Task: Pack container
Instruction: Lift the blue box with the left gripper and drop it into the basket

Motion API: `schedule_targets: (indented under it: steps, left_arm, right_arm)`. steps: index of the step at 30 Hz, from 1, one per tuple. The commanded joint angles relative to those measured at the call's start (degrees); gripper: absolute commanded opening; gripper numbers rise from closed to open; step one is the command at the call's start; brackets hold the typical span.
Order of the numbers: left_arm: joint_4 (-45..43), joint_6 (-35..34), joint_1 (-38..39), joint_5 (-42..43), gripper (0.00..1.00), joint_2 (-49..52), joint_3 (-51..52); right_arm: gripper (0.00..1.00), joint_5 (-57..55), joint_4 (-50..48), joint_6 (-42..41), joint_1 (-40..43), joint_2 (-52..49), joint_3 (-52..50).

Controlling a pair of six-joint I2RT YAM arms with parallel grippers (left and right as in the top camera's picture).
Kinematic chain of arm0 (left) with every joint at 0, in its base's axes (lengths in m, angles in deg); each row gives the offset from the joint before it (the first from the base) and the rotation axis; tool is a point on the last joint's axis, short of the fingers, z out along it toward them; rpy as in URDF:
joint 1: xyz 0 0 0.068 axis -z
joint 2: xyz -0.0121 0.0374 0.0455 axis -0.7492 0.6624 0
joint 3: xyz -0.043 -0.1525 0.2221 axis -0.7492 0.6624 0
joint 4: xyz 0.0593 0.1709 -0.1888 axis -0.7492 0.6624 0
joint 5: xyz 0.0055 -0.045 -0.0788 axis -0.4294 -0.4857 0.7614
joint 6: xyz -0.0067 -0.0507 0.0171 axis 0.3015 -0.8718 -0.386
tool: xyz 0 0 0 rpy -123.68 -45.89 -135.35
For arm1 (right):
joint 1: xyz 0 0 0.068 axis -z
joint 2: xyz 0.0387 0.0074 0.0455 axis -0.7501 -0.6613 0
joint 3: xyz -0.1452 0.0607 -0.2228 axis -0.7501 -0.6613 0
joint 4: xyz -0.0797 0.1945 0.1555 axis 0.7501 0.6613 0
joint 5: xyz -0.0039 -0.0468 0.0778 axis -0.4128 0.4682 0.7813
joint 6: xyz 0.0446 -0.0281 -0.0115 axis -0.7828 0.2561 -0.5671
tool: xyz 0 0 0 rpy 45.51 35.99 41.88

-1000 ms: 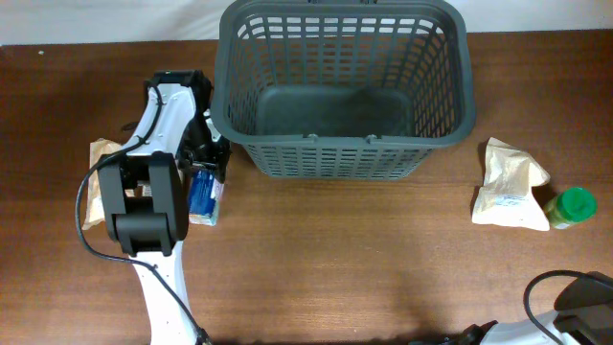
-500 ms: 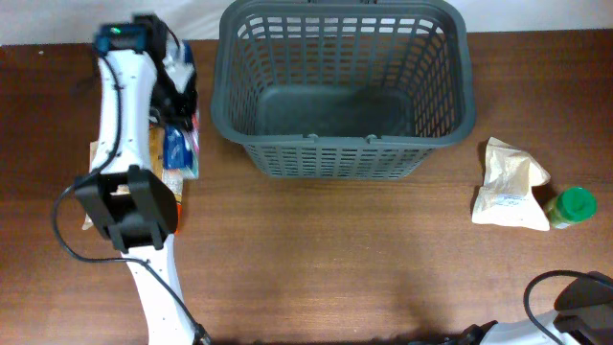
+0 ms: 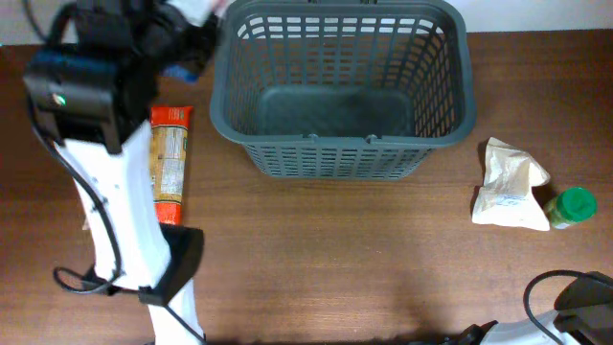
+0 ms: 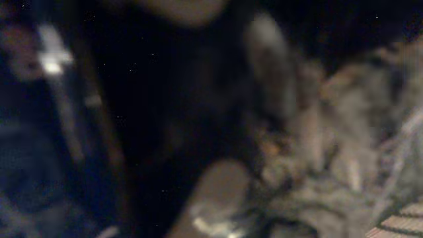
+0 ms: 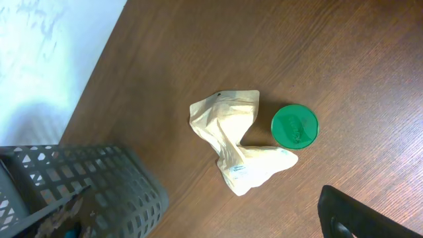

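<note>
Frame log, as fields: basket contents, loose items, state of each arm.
container: grey slotted basket, nothing inside in overhead view
left of it: orange-labelled packet lying on table
right of it: cream bag, green-lidded jar beside it
left arm: raised near basket's left rim; blurred, holding a blue packet
right arm: at near table edge, apart from items

No text can be read with certainty. Print is seen on the orange packet [image 3: 170, 153] and on the cream bag [image 5: 228, 125], but it is too small to be made out.
</note>
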Motion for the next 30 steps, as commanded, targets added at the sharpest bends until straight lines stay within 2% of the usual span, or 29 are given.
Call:
schedule_targets:
  steps: [1,5,7,11,13,16,22,24,26,27,30]
  left_arm:
    - [-1.6,22.1,10.6,0.4,0.02,0.1,1.5]
    - [-2.9,31.7,15.7,0.3,0.02,4.0,7.7]
    - [-5.0,31.8,16.5,-1.2,0.02,7.0,12.3]
    - [-9.8,31.9,16.6,-9.8,0.02,12.7,20.9]
    - [-12.2,34.6,16.6,-13.0,0.02,15.7,23.9]
    - [-12.7,40.1,16.6,-13.2,0.02,20.1,26.8]
    - [-16.0,40.3,16.6,-13.2,0.04,23.5,27.3]
    - [-17.7,40.3,16.5,-13.3,0.13,23.5,27.3]
    - [-18.3,40.1,16.5,-14.4,0.32,23.5,27.3]
    - [-18.0,39.7,16.5,-14.9,0.99,23.4,27.3]
    - [-18.0,29.9,16.8,-15.3,0.99,20.5,27.3]
  right_arm:
    - [0.99,-0.4,0.0,0.2,0.3,-0.3,0.2]
    - [0.99,-0.4,0.0,0.2,0.3,-0.3,0.2]
    - [0.99,-0.4,0.0,0.2,0.3,-0.3,0.2]
    - [0.99,-0.4,0.0,0.2,0.3,-0.3,0.2]
    - [0.99,-0.4,0.0,0.2,0.3,-0.3,0.2]
    - [0.99,-0.4,0.0,0.2,0.3,-0.3,0.2]
    - [0.99,-0.4,0.0,0.2,0.3,-0.3,0.2]
    - [0.99,-0.4,0.0,0.2,0.3,-0.3,0.2]
    - [0.99,-0.4,0.0,0.2,0.3,-0.3,0.2]
    - [0.99,-0.4,0.0,0.2,0.3,-0.3,0.2]
    - [0.99,-0.4,0.0,0.2,0.3,-0.3,0.2]
